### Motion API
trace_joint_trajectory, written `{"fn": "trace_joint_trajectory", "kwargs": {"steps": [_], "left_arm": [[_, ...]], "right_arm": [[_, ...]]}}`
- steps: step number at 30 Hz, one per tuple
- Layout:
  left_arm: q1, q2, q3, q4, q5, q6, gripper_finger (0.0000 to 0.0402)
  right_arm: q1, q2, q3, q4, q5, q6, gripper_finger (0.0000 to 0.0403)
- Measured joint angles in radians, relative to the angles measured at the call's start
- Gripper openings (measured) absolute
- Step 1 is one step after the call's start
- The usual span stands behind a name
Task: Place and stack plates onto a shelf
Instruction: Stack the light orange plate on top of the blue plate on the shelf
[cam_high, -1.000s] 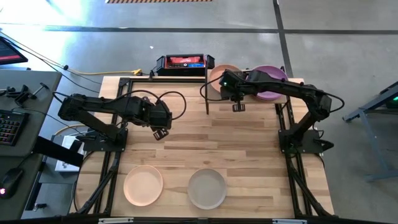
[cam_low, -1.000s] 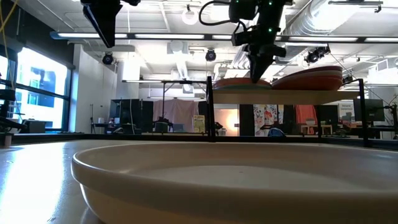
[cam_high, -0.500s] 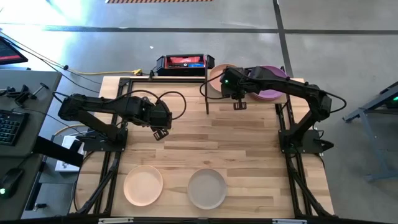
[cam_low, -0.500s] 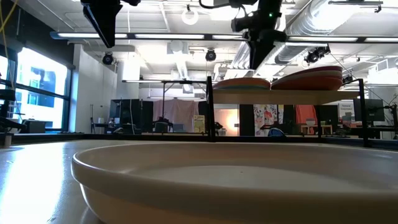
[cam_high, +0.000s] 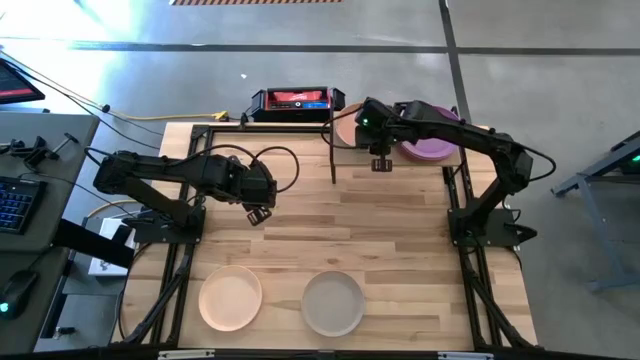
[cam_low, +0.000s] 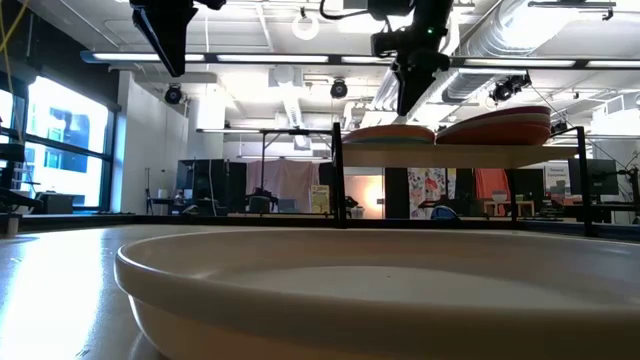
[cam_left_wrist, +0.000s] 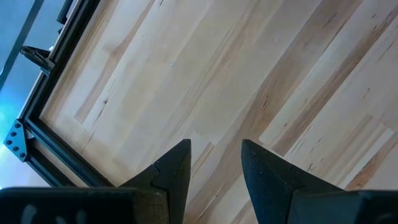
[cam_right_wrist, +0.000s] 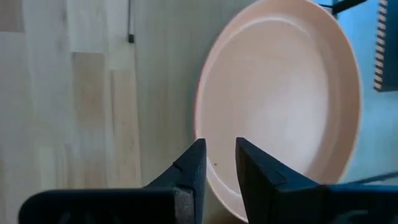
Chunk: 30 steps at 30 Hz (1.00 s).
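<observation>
- Fingers of the right gripper stand a narrow gap apart with nothing between them, hanging above the shelf at the table's far edge; the near rim of a peach-toned plate on the shelf lies just under and beyond the fingertips, apart from them.
- Wooden table carries the shelf at its far side and two loose plates near its front edge, well apart from both arms.
- On the shelf sit two stacks side by side: the peach-topped one partly hidden under the right arm, and a purple-topped one beside it.
- At the front, a peach plate lies beside a pale grey plate, close but not touching.
- Over bare wood on the table's left side, the left gripper hovers, its fingers parted and empty.
- Left of the shelf, off the table's far edge, rests a black and red box.
</observation>
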Motion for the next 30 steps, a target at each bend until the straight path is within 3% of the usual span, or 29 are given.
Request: {"fn": "trace_joint_trajectory", "kwargs": {"steps": [30], "left_arm": [[0.000,0.000,0.000,-0.006,-0.001,0.000,0.0131]], "right_arm": [[-0.003,0.066,-0.001,-0.038,-0.015,0.079,0.0065]]}}
